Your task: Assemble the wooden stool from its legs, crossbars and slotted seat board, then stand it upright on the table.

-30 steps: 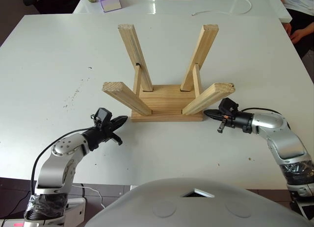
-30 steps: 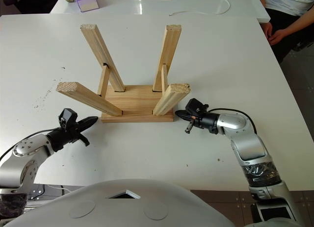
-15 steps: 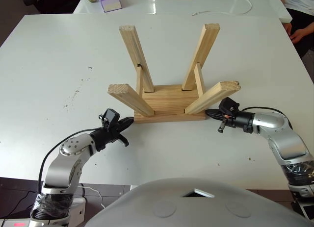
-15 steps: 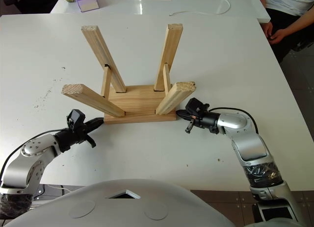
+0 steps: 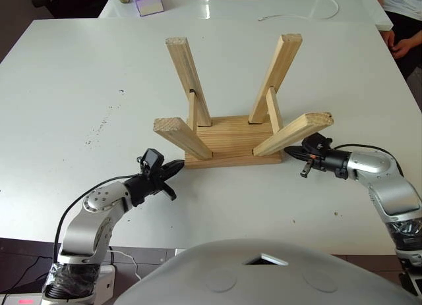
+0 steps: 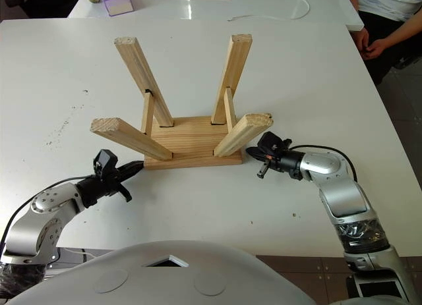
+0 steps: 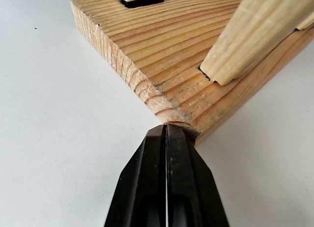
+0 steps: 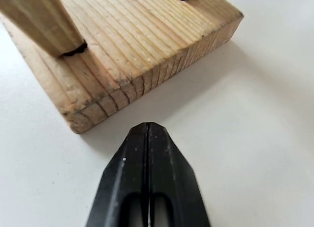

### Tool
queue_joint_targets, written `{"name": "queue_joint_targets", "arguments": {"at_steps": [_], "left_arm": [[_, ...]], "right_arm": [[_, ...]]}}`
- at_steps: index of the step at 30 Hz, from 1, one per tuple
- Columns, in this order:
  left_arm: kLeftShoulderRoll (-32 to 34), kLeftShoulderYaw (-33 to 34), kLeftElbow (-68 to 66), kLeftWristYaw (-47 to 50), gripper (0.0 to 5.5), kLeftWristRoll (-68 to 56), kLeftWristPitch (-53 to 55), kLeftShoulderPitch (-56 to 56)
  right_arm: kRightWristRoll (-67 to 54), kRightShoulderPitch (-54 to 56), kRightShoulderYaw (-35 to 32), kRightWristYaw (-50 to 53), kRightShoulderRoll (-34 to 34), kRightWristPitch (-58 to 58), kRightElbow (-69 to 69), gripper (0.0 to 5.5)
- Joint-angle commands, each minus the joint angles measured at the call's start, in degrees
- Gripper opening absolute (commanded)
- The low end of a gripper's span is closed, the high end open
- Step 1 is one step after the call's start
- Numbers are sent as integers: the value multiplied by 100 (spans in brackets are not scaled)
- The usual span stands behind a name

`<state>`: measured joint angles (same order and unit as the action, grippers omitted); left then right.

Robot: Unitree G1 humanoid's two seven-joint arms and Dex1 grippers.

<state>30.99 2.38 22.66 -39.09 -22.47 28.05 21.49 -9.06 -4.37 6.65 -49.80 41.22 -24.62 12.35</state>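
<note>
Righting the inverted stool (image 5: 188, 71) needs open tools: left tool (image 7: 167, 131), clenched empty, touches the seat board (image 5: 231, 137) at 7 o'clock; right tool (image 8: 147, 126), clenched empty, sits near 4 o'clock.

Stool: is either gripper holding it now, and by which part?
Nothing is held. The left gripper, shut, has its tip at the seat board's near left corner; the right gripper, also shut, lies just short of the near right corner.

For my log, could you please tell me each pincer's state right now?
Left pincer: closed, holding nothing, tip at the seat board corner.
Right pincer: closed, holding nothing.
</note>
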Motion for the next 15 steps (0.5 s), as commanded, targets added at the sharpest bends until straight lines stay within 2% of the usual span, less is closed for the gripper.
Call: {"name": "queue_joint_targets", "arguments": {"at_steps": [1, 7, 15], "left_arm": [[44, -9, 41, -62, 3, -31, -22, 2], [14, -33, 31, -48, 3, -22, -46, 15], [69, 12, 12, -93, 3, -36, -43, 3]], "right_arm": [[-238, -168, -11, -272, 128, -50, 280, 0], [-203, -79, 137, -124, -125, -121, 371, 0], [-219, -220, 51, -117, -18, -89, 365, 0]]}}
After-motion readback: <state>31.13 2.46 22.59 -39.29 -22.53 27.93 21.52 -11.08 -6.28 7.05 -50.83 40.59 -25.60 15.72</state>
